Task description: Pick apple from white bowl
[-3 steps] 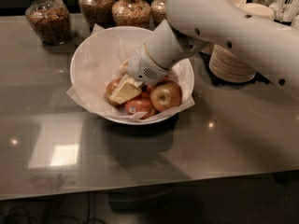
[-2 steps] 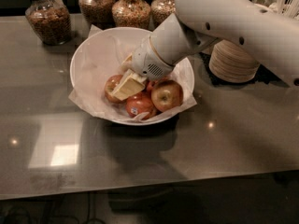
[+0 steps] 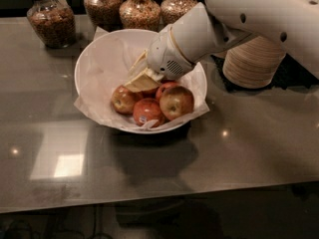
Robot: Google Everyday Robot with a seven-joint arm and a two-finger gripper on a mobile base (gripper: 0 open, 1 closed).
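The white bowl [image 3: 84, 68], lined with crinkled white paper, sits mid-table and holds several apples. The apple [image 3: 177, 102], yellow-gold with a red blush and a dimpled stem end, lies at the bowl's front right. A red apple with a sticker [image 3: 147, 111] lies beside it, and another yellowish-red apple [image 3: 123, 99] lies at the left. My gripper [image 3: 132, 78] hangs inside the bowl just above the left and back apples, its cream fingers [image 3: 142, 82] apart and holding nothing. The white arm [image 3: 199, 31] comes in from the upper right.
Several glass jars of dry food [image 3: 50, 20] stand along the back edge. A stack of small off-white paper bowls [image 3: 251, 61] stands right of the bowl, partly behind the arm. The grey table [image 3: 149, 163] stretches toward the front edge.
The gripper has risen a little and drawn back to the right, away from the apples it was down among. The apples have stayed in place.
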